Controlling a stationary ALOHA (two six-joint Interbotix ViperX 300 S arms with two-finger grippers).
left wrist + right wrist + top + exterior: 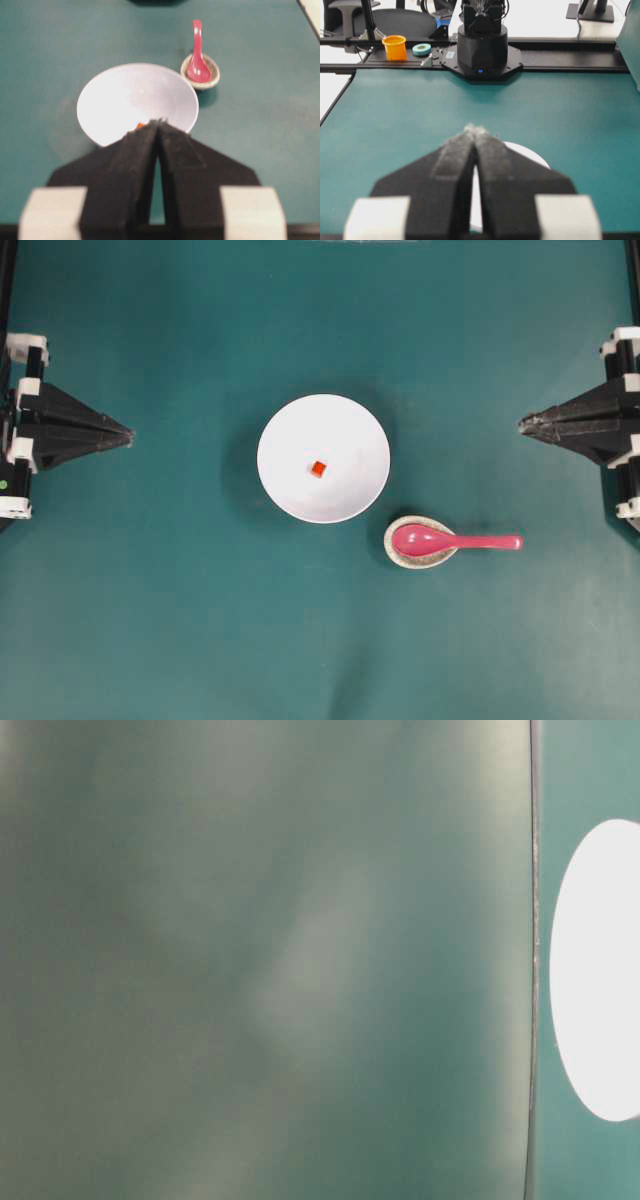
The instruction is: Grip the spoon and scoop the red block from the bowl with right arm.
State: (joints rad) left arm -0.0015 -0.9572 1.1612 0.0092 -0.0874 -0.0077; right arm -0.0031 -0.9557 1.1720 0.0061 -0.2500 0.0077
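Observation:
The white bowl [290,435] sits mid-table with the tiny red block [318,469] inside, near its centre. The pink spoon [440,539] lies to the bowl's lower right, its bowl resting in a speckled spoon rest [400,555] and its handle pointing right. My left gripper [130,435] is shut and empty at the left edge. My right gripper [522,423] is shut and empty at the right edge, above and beyond the spoon handle. In the left wrist view the bowl [125,92], the spoon [197,55] and a sliver of the block [140,125] show beyond the shut gripper [159,121]. In the right wrist view the shut gripper [476,131] hides most of the bowl [532,154].
The teal table top [180,620] runs all round. The right wrist view shows the other arm's base [482,45], an orange cup [395,47] and a tape roll [421,49] past the far edge. The table-level view is blurred, with a white oval [600,970] at its right.

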